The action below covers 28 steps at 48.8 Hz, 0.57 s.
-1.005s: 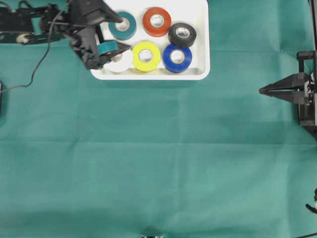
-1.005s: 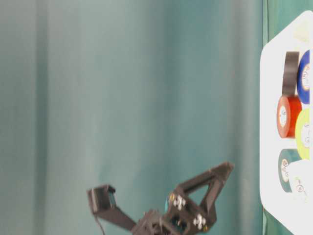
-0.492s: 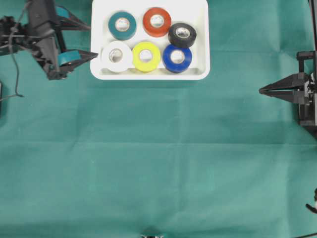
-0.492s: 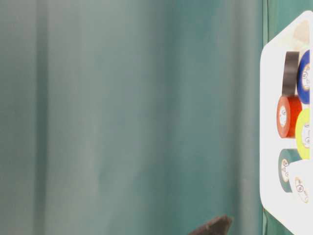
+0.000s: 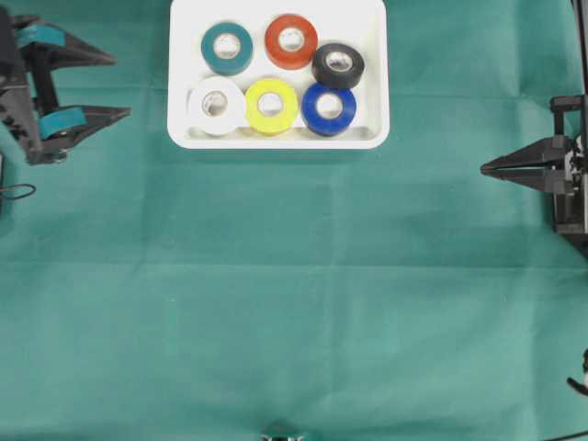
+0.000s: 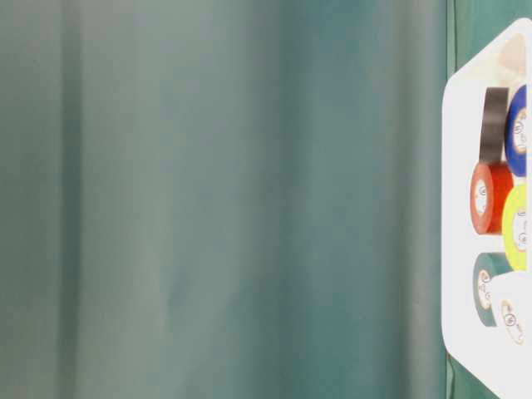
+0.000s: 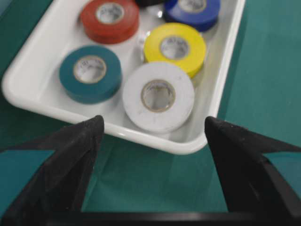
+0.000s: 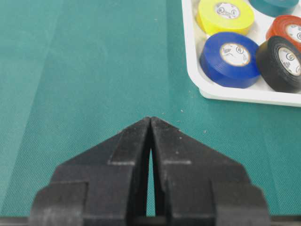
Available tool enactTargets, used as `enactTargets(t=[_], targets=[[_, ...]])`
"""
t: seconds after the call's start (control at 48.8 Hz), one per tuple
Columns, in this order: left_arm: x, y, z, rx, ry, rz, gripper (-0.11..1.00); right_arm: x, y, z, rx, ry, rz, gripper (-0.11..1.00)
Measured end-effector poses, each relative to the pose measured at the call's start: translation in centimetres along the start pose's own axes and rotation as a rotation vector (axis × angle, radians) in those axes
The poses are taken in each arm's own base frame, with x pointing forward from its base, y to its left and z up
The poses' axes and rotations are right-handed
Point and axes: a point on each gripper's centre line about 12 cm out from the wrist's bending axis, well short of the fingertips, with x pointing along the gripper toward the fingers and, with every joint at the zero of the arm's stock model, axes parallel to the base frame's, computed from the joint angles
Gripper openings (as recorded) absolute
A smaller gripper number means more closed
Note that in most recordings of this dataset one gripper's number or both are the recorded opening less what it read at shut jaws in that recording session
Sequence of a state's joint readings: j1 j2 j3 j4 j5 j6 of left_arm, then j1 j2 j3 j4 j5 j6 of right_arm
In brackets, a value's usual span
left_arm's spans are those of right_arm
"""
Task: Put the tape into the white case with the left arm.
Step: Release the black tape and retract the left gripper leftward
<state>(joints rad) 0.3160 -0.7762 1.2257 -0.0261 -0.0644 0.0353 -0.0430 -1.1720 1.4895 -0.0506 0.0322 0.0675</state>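
Observation:
The white case (image 5: pixel 276 140) sits at the top middle of the green cloth and holds several tape rolls lying flat. The white tape (image 5: pixel 215 104) lies in its front left corner, beside a yellow one (image 5: pixel 271 104). My left gripper (image 5: pixel 121 86), the one with teal bands, hangs open and empty left of the case, clear of its rim. In the left wrist view the white tape (image 7: pixel 158 95) lies just behind the case rim (image 7: pixel 155 142), beyond the spread left gripper (image 7: pixel 154 121). My right gripper (image 5: pixel 484 168) is shut at the right edge, pointing left.
Teal (image 5: pixel 227 46), red (image 5: pixel 291 39), black (image 5: pixel 337 64) and blue (image 5: pixel 329 107) rolls fill the rest of the case. A black cable (image 5: pixel 14 192) lies at the left edge. In the table-level view only the case (image 6: pixel 461 249) and a green backdrop show.
My left gripper has drawn back to the left from over the case's left end, open and empty. The white tape stays in the case. The right arm has not moved.

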Motion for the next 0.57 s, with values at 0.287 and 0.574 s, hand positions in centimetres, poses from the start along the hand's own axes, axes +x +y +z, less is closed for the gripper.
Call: enactTargets(t=[0.287,0.574], targets=[[-2.6,0.0,-1.7,-0.003,-0.069,0.0,0.85,0.0,0.0,0.0,0.0,0.0,0.0,-0.1],[-4.1,-0.9,-2.2,-0.021,-0.118,-0.053,0.85,0.0,0.0,0.0,0.0,0.0,0.0,-0.1]])
